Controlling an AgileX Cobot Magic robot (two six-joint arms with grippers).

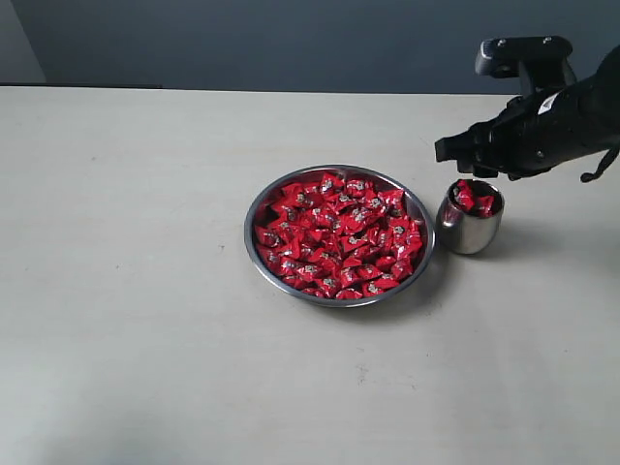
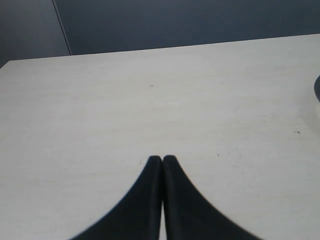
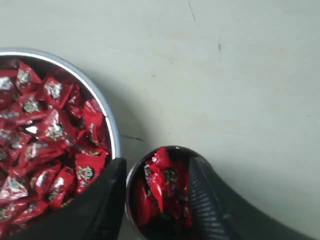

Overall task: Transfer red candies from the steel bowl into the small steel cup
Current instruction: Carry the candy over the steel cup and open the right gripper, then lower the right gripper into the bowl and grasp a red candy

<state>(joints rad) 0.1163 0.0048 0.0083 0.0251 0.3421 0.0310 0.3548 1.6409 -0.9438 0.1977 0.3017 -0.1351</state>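
Progress looks early. The small steel cup holds a handful of red candies, their wrappers showing at its mouth, while the steel bowl beside it is heaped almost rim to rim, so by my reading most of the transfer is left to do. Bowl and cup stand close together on the pale counter, the cup to the right of the bowl in the exterior view.

The right end effector hangs just above the cup with its two fingers spread, one toward either side of the rim. Nothing is pinched between them, and the candies seen there lie inside the cup.

The left end effector has its fingers pressed together over bare counter, well away from both vessels and holding nothing.
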